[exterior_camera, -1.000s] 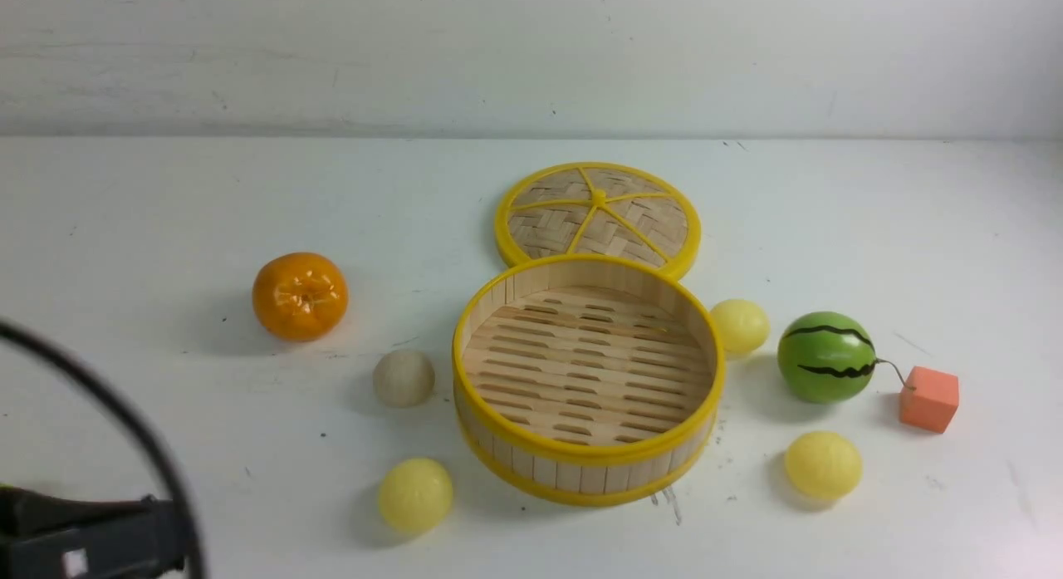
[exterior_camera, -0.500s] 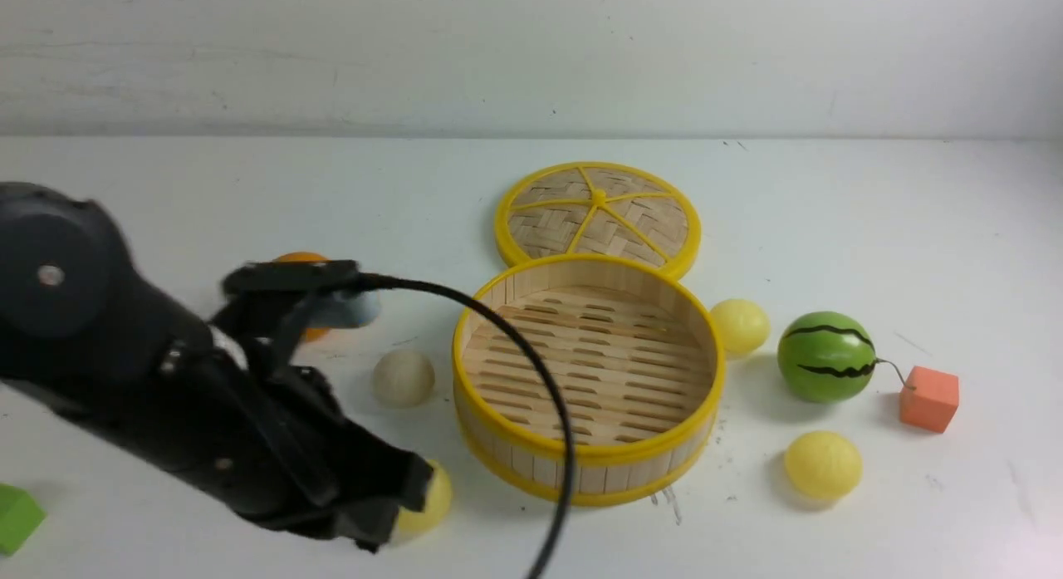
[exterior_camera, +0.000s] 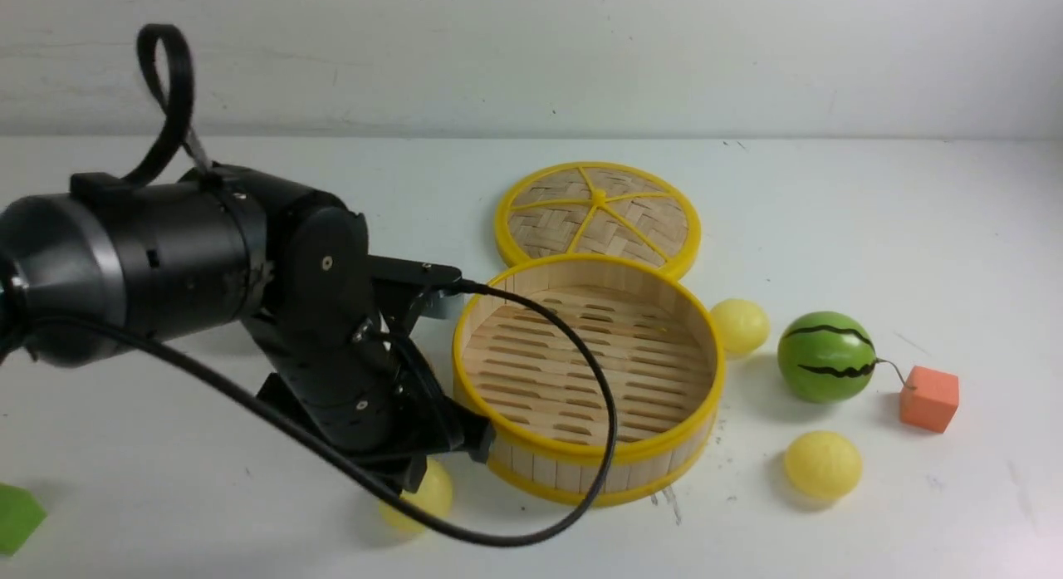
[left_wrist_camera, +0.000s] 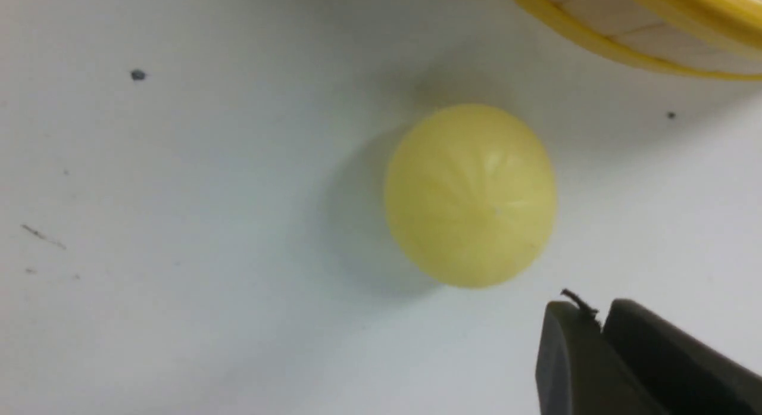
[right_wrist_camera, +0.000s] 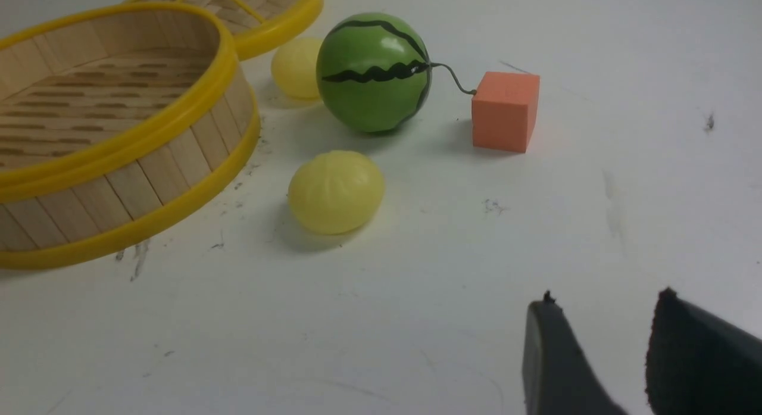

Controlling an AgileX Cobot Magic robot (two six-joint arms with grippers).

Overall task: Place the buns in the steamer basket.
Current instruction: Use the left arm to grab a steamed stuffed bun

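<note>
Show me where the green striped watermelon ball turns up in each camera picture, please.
Front view: the watermelon ball sits right of centre, on the table beyond the right side of the steamer basket.
Left wrist view: not in it; only a yellow bun and a slice of the basket wall show.
Right wrist view: upper middle, beside the basket.
Shared landmark: the steamer basket, seen in all three.

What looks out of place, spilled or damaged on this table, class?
Nothing stands out. The steamer basket sits upright and empty, its lid flat behind it; nothing is spilled or broken. Only dark scuffs mark the table beside it.
</note>
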